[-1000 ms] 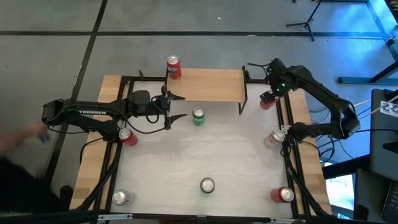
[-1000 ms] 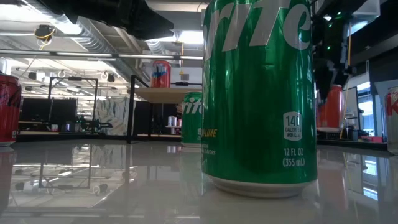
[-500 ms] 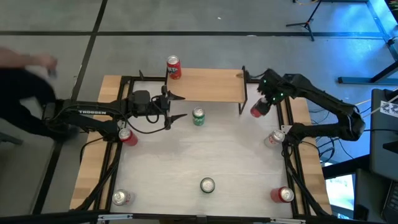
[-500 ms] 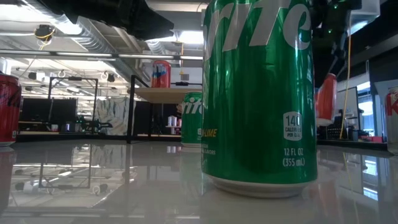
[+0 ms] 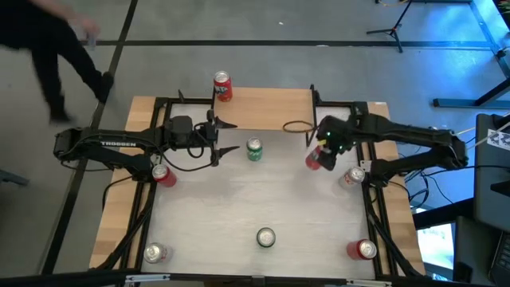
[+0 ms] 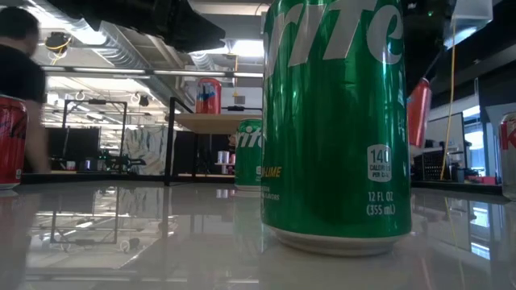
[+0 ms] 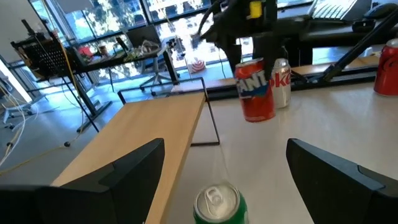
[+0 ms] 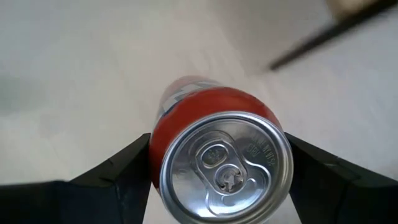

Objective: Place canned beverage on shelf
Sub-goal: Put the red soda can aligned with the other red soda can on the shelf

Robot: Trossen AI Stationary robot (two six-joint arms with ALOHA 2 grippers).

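Note:
My right gripper (image 5: 320, 153) is shut on a red can (image 5: 315, 159), above the table just near of the shelf's right end. The shelf (image 5: 267, 110) is a light-wood board on thin black legs at the table's far side. Another red can (image 5: 222, 86) stands on its left far corner. My left gripper (image 5: 231, 136) is open and empty, level, in front of the shelf's left part. Its fingers point at a green can (image 5: 254, 150) that stands on the table. That can also shows in the left wrist view (image 7: 216, 202). My right gripper pinches the red can's two sides just below its top rim (image 8: 163, 144), one finger (image 8: 121, 177) on each side. The fingers come from above, slanting in from the table's right. The can is lifted clear of the table and hangs tilted (image 6: 418, 109).
More cans stand on the white tabletop: a red one (image 5: 163, 174) at the left, a silver one (image 5: 351, 177) at the right, and three along the near edge (image 5: 265, 237), one of which fills the low view (image 6: 334, 121). A person (image 5: 56, 48) walks beyond the table's far left.
My right gripper has carried the red can from the table's far right, past the shelf's right end, toward the table's middle and near side. The can has risen and tipped. A person has walked along the table's left side toward the far end.

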